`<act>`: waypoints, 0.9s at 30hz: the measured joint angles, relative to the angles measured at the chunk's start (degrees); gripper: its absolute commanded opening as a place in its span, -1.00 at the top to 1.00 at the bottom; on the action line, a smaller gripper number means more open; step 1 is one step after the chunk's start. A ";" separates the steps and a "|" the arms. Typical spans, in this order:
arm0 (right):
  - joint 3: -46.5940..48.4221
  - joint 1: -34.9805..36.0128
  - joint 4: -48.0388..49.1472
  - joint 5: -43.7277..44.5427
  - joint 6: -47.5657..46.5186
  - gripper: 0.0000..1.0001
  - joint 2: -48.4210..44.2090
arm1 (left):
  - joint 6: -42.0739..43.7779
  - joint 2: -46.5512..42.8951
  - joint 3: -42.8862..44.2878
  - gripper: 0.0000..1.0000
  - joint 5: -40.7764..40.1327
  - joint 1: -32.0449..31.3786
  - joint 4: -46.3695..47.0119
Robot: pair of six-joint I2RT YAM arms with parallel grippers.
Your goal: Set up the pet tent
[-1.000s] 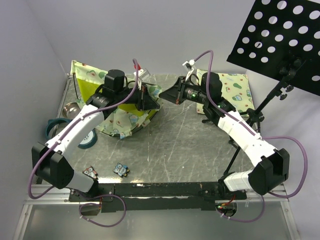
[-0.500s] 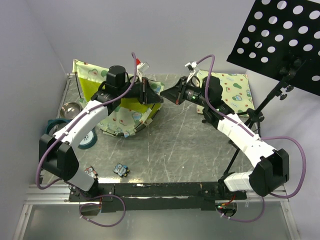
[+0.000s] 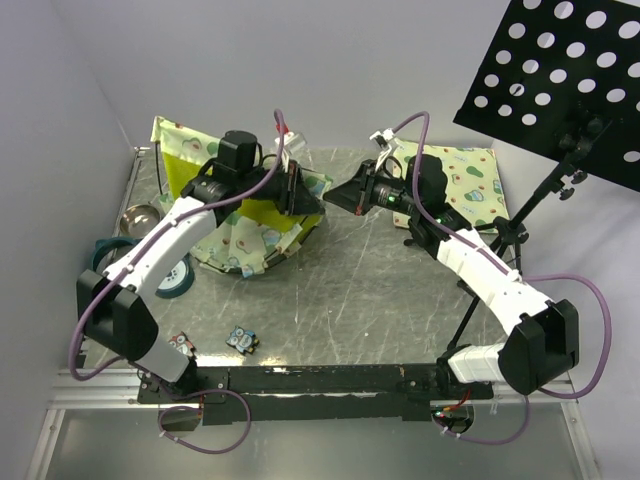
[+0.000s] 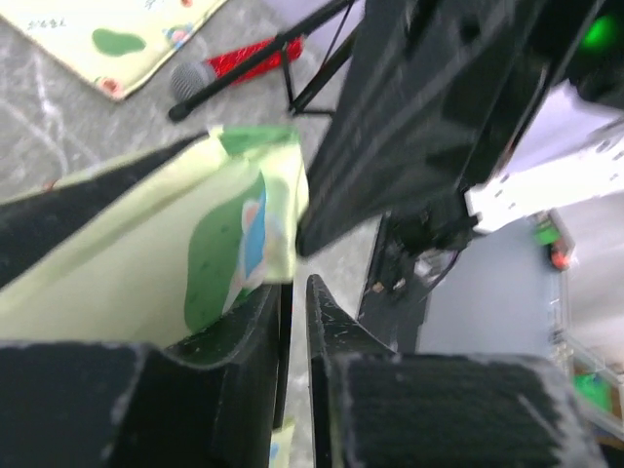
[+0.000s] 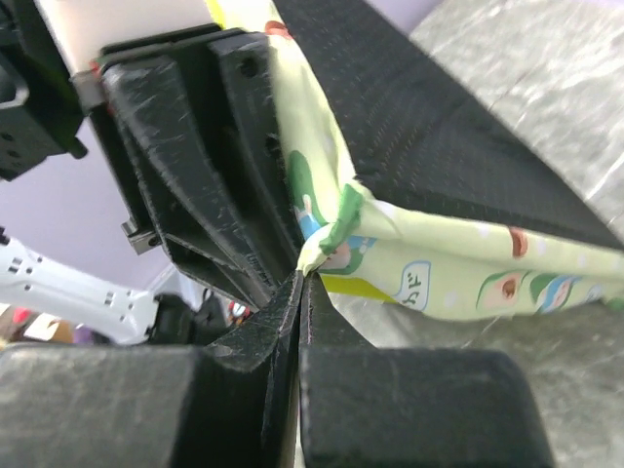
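The pet tent [image 3: 238, 238] lies half-collapsed near the counter's [image 3: 380, 300] far-left corner, with one fabric corner raised toward the middle of the far edge. The right end effector [image 5: 301, 277] is pinched tight on that corner. The left end effector [image 4: 296, 285], nose to nose with it, stands barely parted, with fabric against one finger.

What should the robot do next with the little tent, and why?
Probably the left gripper should close again: its jaws are slightly parted beside the pet tent corner, while the right gripper pinches that corner shut.
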 measured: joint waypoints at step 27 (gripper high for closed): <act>-4.66 -0.50 1.99 3.48 -2.80 1.00 -2.29 | -1.53 3.52 1.25 0.99 -3.61 -3.19 -1.55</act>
